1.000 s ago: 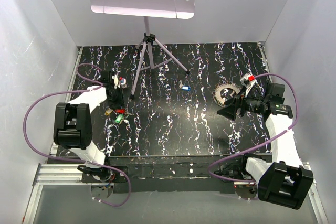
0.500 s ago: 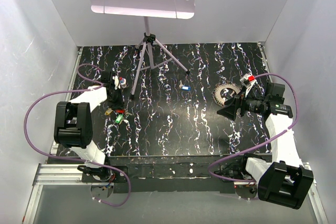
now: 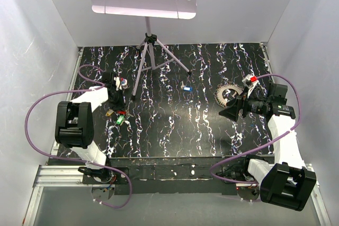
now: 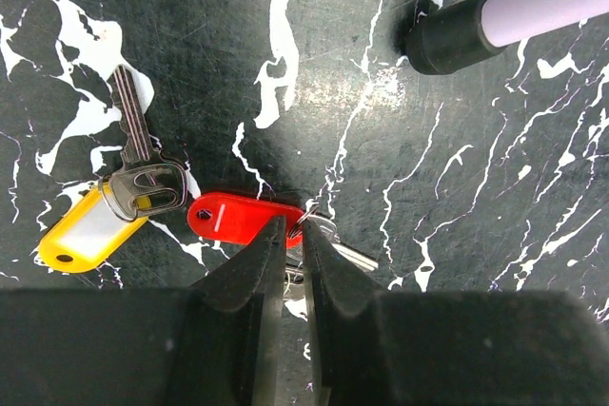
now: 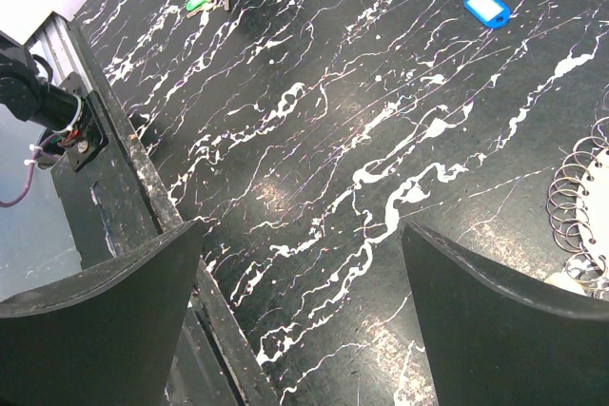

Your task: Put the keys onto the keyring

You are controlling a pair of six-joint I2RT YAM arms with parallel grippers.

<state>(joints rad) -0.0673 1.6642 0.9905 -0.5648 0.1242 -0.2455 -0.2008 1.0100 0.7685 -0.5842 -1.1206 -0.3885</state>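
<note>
Yellow key (image 4: 90,235) first, far left on the black, white-veined surface (image 3: 175,130): plastic tag flat, its metal blade angled up and away. Just right of it, in the left wrist view, lies the red key (image 4: 243,221), tag flat, with a thin wire loop at its right end. The left end effector (image 4: 295,252) is right on top of that loop, its two fingers drawn almost together with only a slit between them. The loop sits at the mouth of the slit; whether it is actually pinched, I cannot tell.

From above, the green key (image 3: 119,120) lies just near-side of the red one, close beside it. Moving right, one leg of the music stand (image 3: 150,51) plants its black rubber foot (image 4: 447,35) near the left arm.

Middle of the surface: the blue key (image 3: 186,89), alone, well apart from the cluster on the left.

Further right, the keyring (image 3: 229,95) lies flat, its rim fringed with small metal loops and no coloured tag on it. Just near-side of it hovers the right end effector (image 3: 229,114), fingers spread wide and holding nothing; its wrist view shows the keyring peeking in at the right edge.
</note>
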